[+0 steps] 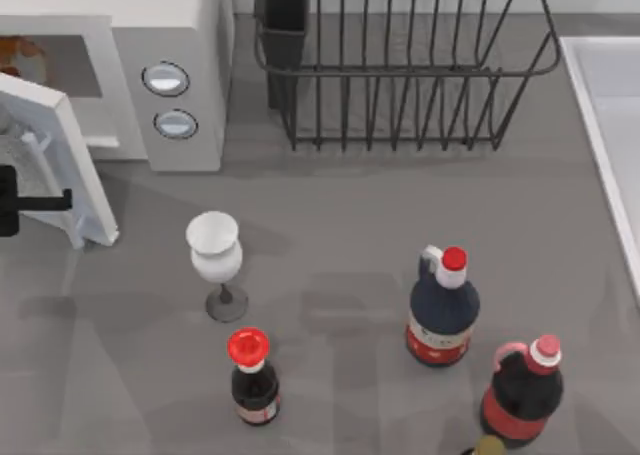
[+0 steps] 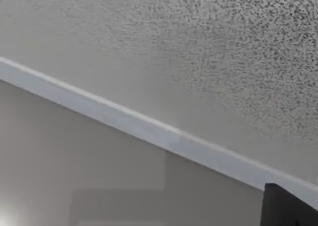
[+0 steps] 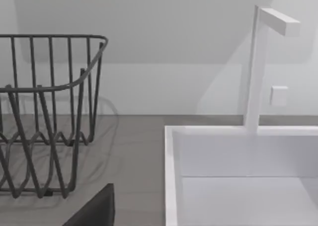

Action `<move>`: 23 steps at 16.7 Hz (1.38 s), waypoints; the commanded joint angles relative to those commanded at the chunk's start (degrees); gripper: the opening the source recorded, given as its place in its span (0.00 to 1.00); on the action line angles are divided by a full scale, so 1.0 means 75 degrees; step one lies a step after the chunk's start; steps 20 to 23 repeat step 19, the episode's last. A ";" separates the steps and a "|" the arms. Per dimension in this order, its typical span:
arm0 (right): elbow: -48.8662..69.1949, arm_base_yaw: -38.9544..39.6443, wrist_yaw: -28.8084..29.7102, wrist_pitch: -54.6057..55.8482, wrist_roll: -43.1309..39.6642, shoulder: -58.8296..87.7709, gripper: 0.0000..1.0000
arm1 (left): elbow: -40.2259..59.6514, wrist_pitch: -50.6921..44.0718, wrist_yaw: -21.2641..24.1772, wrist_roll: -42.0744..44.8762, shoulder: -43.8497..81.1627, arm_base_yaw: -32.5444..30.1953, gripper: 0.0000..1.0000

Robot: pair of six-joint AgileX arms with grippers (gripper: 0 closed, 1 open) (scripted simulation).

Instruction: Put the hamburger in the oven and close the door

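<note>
Left jaws state unclear, at door; hamburger inside oven.

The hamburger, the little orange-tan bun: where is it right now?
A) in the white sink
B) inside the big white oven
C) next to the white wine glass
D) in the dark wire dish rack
B: the small orange-tan hamburger sits in the grey inside of the large white boxy oven, at the top view's left, behind the white flat door, which stands partly open.
</note>
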 joint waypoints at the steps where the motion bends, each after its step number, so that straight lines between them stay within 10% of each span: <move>1: 0.0000 0.0000 0.0000 0.0000 0.0000 0.0000 1.00 | 0.0121 0.0088 -0.0016 -0.0015 0.0187 -0.0021 0.00; 23: 0.0000 0.0000 0.0000 0.0000 0.0000 0.0000 1.00 | 0.3219 -0.0081 -0.0135 -0.0136 0.3084 -0.0202 0.00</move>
